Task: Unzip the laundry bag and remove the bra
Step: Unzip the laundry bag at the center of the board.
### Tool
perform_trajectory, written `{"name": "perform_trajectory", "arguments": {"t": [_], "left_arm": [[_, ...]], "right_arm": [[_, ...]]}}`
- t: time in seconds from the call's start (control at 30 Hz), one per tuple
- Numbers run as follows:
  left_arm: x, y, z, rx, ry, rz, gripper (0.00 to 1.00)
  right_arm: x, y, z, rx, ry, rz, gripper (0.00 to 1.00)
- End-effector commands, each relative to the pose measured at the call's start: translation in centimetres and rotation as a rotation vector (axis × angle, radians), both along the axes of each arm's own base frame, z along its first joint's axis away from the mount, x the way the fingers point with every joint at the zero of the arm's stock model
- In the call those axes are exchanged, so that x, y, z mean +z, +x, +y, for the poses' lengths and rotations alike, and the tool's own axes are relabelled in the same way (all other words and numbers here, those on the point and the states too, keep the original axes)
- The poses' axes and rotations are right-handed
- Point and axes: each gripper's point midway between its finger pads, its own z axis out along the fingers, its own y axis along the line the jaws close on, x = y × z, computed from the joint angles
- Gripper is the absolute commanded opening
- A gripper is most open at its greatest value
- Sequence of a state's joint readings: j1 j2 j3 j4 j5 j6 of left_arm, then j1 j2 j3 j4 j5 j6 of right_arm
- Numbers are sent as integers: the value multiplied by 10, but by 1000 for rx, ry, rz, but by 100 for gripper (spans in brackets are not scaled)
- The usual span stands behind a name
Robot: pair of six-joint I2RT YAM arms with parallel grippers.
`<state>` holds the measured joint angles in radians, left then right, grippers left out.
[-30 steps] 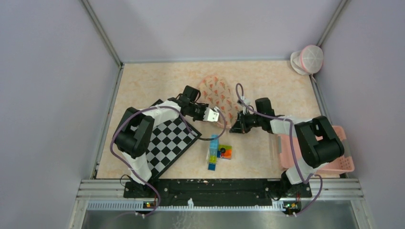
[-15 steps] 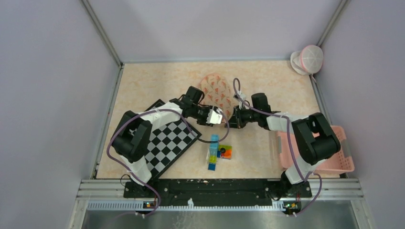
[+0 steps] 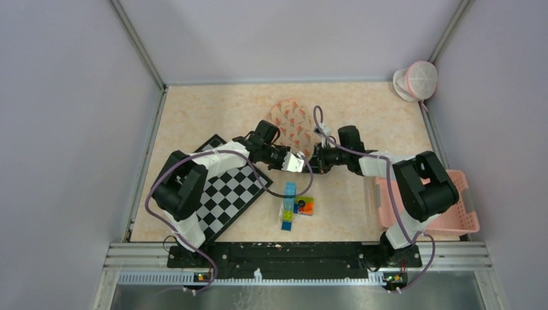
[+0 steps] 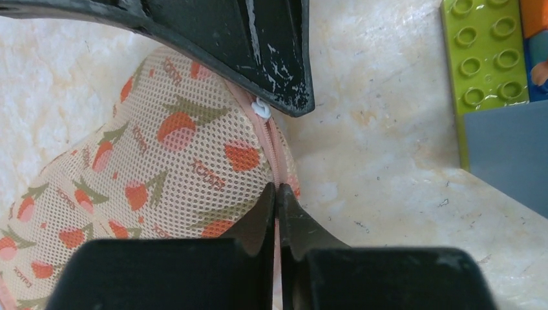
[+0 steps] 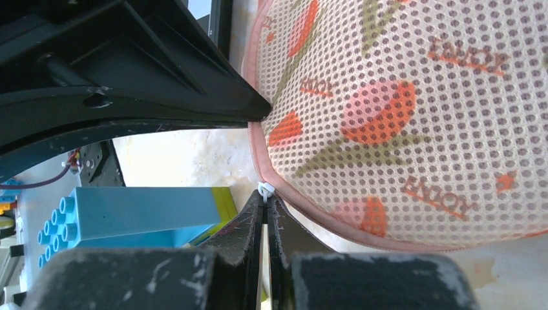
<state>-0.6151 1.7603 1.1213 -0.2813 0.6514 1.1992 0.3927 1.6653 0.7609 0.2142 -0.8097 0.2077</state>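
Beige marbled tabletop (image 3: 207,110) carries the mesh laundry bag (image 3: 292,121) just above the overhead frame's centre. At its lower edge, the left end effector (image 4: 276,194) is pinched closed on the pink zipper seam (image 4: 274,145), and the right end effector (image 5: 265,201) is clamped on the white zipper pull (image 5: 263,189).

1. Mesh of the laundry bag (image 5: 413,97): a short orange word (image 5: 466,55) in capitals, printed over and over between the tulip motifs.
2. Right wrist view: the word lies upright, slightly tilted. It reads "ENJOY".
3. Left wrist view: the same word is repeated, too blurred to read.
4. Top view: no lettering can be made out.
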Motion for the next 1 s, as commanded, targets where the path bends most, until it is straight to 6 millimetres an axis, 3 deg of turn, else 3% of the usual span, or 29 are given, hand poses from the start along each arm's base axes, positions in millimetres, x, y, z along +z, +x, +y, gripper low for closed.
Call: {"name": "perform_trajectory", "arguments": {"t": [0.0, 0.37, 0.67, 0.77, 0.83, 0.9, 0.97], "left_arm": [[-8, 13, 16, 79, 42, -47, 0], [-7, 35, 39, 125, 50, -78, 0], [0, 55, 51, 177, 35, -73, 0], [6, 51, 48, 193, 5, -43, 0], [13, 42, 44, 178, -33, -23, 5], [21, 31, 40, 145, -67, -19, 24], [28, 22, 36, 116, -93, -27, 38]], "right_arm": [[14, -2, 2, 36, 4, -60, 0], [3, -19, -8, 62, -34, -36, 0], [5, -20, -5, 77, -13, -38, 0], [9, -17, -2, 73, 0, -45, 0], [11, -13, 2, 68, 9, -48, 0], [14, -10, 5, 64, 20, -52, 0], [15, -6, 9, 63, 28, -53, 0]]}}
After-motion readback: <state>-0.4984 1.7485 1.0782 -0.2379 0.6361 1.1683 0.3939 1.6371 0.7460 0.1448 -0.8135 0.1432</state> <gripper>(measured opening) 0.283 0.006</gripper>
